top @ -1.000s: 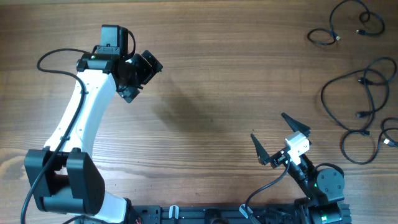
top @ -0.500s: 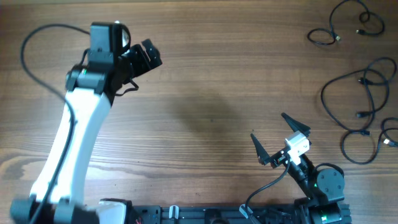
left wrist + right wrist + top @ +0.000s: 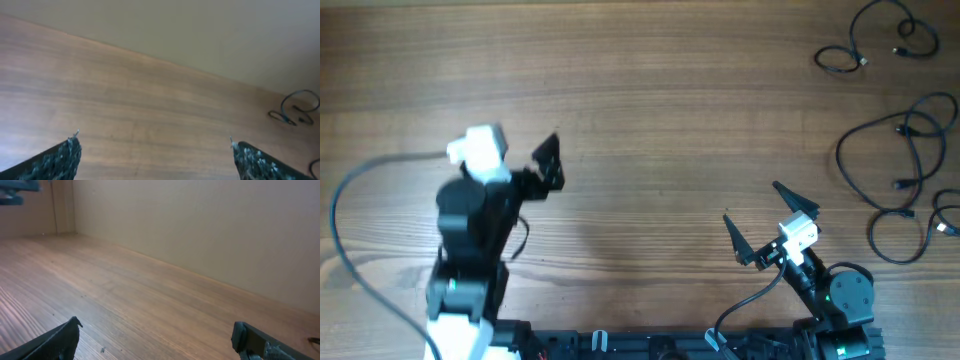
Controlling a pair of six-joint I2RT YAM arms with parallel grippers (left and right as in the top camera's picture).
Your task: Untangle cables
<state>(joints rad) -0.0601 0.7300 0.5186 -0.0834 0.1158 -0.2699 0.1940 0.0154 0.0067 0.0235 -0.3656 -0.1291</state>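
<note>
Far right on the table (image 3: 650, 90), looped cables (image 3: 903, 128) — left gripper (image 3: 153, 139) and right gripper (image 3: 750, 200) spread wide, empty

One camera overhead, one per wrist.
The top one looks straight down on the whole table (image 3: 650, 100); the wrist ones sit low, peering between their fingertips (image 3: 62, 161) toward a wall (image 3: 200, 220), the left sharing a far cable loop (image 3: 298, 107) with the top view.
</note>
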